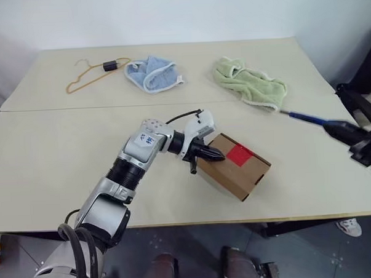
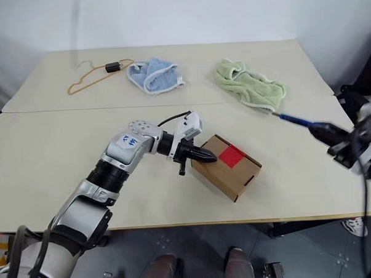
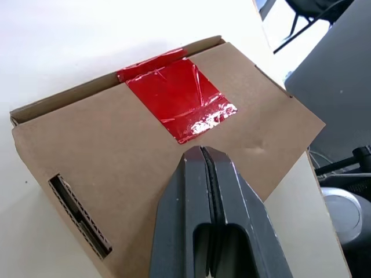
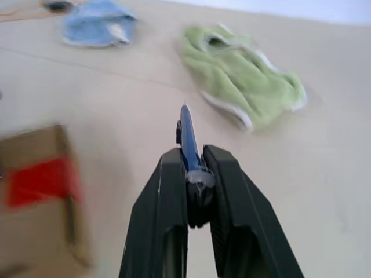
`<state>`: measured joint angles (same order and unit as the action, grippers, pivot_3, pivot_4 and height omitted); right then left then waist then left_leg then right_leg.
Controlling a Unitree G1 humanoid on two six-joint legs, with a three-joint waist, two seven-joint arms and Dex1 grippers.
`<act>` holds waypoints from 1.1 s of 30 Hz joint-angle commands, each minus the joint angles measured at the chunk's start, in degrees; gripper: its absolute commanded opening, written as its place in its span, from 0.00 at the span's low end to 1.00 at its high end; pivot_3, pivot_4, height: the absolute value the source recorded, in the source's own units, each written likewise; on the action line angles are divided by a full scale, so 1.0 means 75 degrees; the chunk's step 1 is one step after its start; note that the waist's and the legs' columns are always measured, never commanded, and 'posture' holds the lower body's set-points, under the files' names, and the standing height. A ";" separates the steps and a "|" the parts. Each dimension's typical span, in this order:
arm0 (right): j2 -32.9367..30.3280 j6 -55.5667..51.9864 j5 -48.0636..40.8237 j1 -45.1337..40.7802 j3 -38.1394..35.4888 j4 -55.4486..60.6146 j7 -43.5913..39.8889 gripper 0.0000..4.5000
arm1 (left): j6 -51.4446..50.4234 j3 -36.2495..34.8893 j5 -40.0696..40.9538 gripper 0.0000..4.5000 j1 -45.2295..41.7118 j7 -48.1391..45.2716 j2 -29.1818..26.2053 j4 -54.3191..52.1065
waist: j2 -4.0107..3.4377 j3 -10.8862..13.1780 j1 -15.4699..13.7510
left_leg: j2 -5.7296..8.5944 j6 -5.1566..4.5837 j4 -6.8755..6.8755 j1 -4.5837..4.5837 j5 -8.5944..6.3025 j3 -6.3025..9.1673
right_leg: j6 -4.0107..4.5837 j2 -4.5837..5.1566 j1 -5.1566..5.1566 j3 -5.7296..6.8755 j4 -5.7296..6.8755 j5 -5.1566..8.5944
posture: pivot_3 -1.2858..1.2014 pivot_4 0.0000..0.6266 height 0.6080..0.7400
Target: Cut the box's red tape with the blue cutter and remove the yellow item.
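Box (image 1: 235, 172): plain brown cardboard. Tape (image 1: 240, 154): glossy bright red. Cutter (image 1: 303, 116): blue. Towel (image 1: 251, 82): pale green, white edging. Cloth (image 1: 152, 74): light blue, white trim. Wire hanger (image 1: 84, 77): orange. Worktop (image 1: 63, 156): cream. Gripper fingers (image 3: 208, 220): black.

The box (image 1: 235, 170) sits mid-table (image 1: 51, 157), tape (image 1: 239, 154) on top. Behind it lie a hanger (image 1: 87, 75), cloth (image 1: 152, 73) and towel (image 1: 249, 82), left to right.
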<state>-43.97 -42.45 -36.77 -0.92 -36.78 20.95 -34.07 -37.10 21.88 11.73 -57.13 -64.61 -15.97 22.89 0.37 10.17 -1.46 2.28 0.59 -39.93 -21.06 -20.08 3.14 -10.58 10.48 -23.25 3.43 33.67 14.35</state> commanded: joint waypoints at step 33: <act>-0.1068 -0.0267 0.0738 -0.0512 0.1703 0.0034 -0.0313 0.70 | 0.0569 -0.1074 -0.0140 0.00 -0.1310 -0.0236 -0.0430 0.1214 | -0.0007 0.0025 0.0016 | -0.0011 -0.0017 0.0048 0.0043 -0.0005 -0.0006 | 0.0009 -0.0008 0.0041 -0.0002 -0.0061 -0.0012 | 0.52 0.24 1.00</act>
<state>-50.74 -43.78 -31.46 -4.07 -25.87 22.03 -35.01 -32.60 15.02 10.14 -65.73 -65.05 -18.16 32.44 0.31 10.36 -1.34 2.21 0.46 -39.53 -20.77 -20.12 3.08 -10.51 10.43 -22.98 3.41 33.18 14.26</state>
